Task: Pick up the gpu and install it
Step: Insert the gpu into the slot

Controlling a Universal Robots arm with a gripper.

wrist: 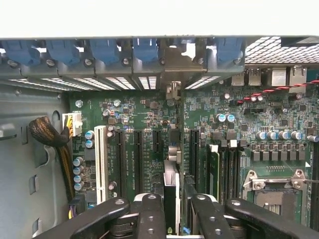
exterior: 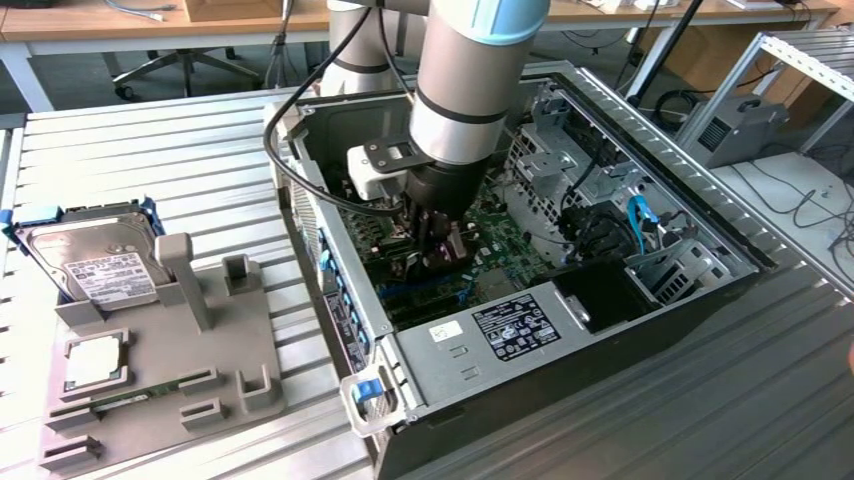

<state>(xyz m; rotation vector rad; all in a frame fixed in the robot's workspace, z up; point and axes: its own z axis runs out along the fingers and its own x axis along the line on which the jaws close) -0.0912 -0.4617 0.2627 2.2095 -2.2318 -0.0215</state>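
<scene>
Worktop [exterior: 160, 140] carries open PC case [exterior: 694, 300] lying on its side, motherboard [wrist: 144, 112] facing up for access. Arm reaches inside. Tool [wrist: 172, 211] clamped on gpu [wrist: 170, 191], held edge-on, upright over expansion slots [wrist: 138, 149], bracket end toward rear slot covers [wrist: 144, 52], likely aligning for insertion.

The exterior view looked down from high and well back at the open computer case [exterior: 534, 300] on the tabletop [exterior: 160, 150]. The wrist view looked straight down, close over the motherboard [wrist: 149, 119]; both views shared that board.
</scene>
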